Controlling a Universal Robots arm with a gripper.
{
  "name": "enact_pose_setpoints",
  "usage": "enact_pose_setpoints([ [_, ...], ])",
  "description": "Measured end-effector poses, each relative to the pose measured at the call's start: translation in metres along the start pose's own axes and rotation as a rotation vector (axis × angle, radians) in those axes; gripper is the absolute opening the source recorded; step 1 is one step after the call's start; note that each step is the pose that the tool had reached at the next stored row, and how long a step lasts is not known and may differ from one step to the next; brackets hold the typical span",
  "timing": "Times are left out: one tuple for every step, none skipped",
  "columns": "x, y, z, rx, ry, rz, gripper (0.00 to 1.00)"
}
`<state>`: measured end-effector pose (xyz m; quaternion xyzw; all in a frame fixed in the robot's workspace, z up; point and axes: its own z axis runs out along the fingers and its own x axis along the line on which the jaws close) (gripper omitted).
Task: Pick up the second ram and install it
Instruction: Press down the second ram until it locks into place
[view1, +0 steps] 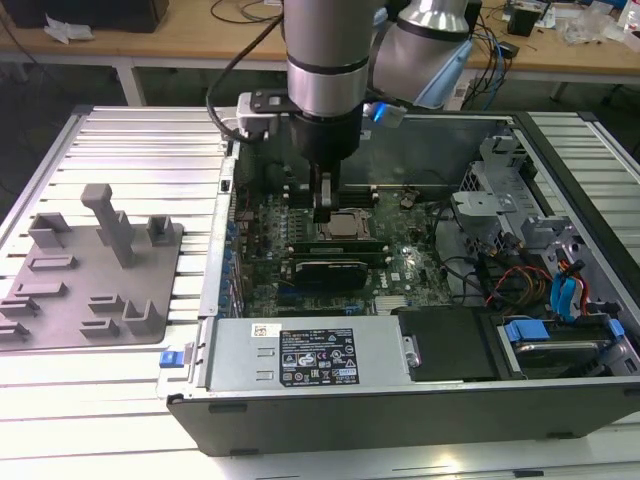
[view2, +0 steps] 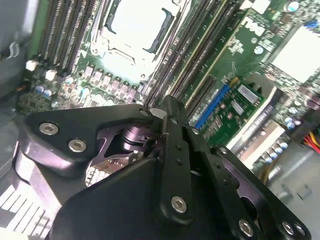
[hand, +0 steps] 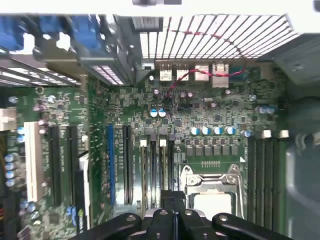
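In the exterior view a long thin green stick with dark chips, the second ram (view1: 335, 243), stands on edge in a motherboard slot just in front of the processor socket (view1: 347, 225). My gripper (view1: 322, 212) hangs low inside the open computer case, close above and behind the stick, fingers together with nothing seen between them. In both wrist views the shut black fingers (hand: 172, 199) (view2: 165, 120) point down at the long memory slots (hand: 153, 170) (view2: 200, 55) beside the socket (hand: 210, 182). The exterior view shows no contact between fingertips and stick.
The case (view1: 380, 400) lies open on a slatted metal table. A power supply (view1: 305, 358) sits at the case's front, drive cages and cables (view1: 545, 290) on the exterior view's right. A grey holder plate (view1: 90, 270) with upright blocks lies on the exterior view's left.
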<state>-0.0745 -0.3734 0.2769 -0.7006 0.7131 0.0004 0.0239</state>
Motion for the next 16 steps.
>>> enact_pose_setpoints([
  [-0.0002, -0.0003, -0.0074, 0.0000, 0.0011, 0.000, 0.08],
  [-0.0003, -0.0003, -0.0074, 0.0001, 0.0011, 0.000, 0.08],
  [-0.0003, -0.0005, -0.0074, 0.0002, 0.0011, 0.000, 0.08],
  [-0.0003, -0.0046, -0.0074, 0.0000, 0.0014, 0.000, 0.08],
  [-0.0004, -0.0100, -0.0072, 0.0001, 0.0012, 0.000, 0.08],
  [-0.0006, -0.0186, -0.0069, 0.0000, 0.0013, 0.000, 0.08],
  [-0.0007, -0.0279, -0.0066, 0.0001, 0.0013, 0.000, 0.08],
  [-0.0008, -0.0347, -0.0063, 0.0001, 0.0012, 0.000, 0.08],
  [-0.0008, -0.0357, -0.0063, 0.0000, 0.0013, 0.000, 0.08],
  [-0.0008, -0.0358, -0.0063, 0.0000, 0.0013, 0.000, 0.08],
  [-0.0008, -0.0358, -0.0063, 0.0001, 0.0013, 0.000, 0.08],
  [-0.0009, -0.0359, -0.0063, 0.0000, 0.0013, 0.000, 0.08],
  [-0.0009, -0.0360, -0.0063, 0.0001, 0.0012, 0.000, 0.08],
  [-0.0009, -0.0361, -0.0063, 0.0001, 0.0013, 0.000, 0.08],
  [-0.0009, -0.0361, -0.0063, 0.0000, 0.0013, 0.000, 0.08],
  [-0.0009, -0.0361, -0.0063, 0.0001, 0.0012, 0.000, 0.08],
])
